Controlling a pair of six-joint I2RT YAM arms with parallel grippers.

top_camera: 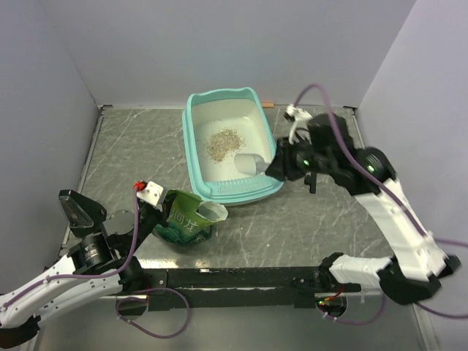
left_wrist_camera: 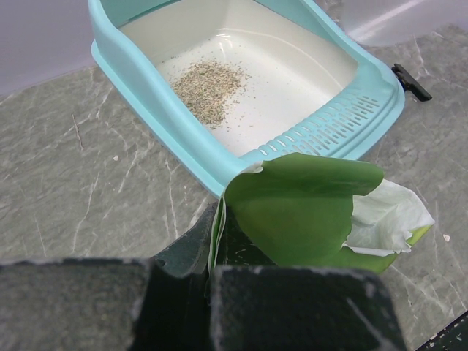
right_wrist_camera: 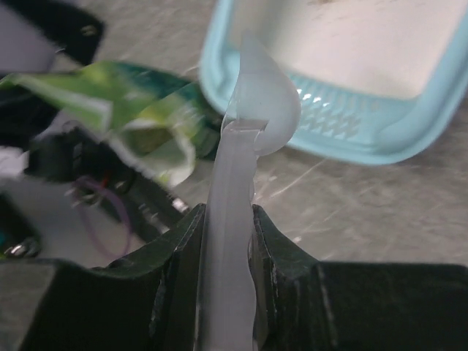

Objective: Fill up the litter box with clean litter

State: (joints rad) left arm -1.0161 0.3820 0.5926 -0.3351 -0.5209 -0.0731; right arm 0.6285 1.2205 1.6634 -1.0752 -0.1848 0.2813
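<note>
The turquoise litter box (top_camera: 191,139) stands at the table's middle back, with a small heap of beige-grey clean litter (top_camera: 220,142) on its whitish floor; both also show in the left wrist view (left_wrist_camera: 139,80), (left_wrist_camera: 208,84). My right gripper (top_camera: 281,167) is shut on the handle of a clear plastic scoop (right_wrist_camera: 256,110), whose bowl (top_camera: 250,164) hangs over the box's near right corner. My left gripper (top_camera: 155,210) is shut on the edge of the open green litter bag (top_camera: 186,218), which stands in front of the box (left_wrist_camera: 300,208).
Grey walls enclose the marbled table (top_camera: 322,219) on three sides. A black rail (top_camera: 241,278) runs along the near edge between the arm bases. Purple cables trail from both arms.
</note>
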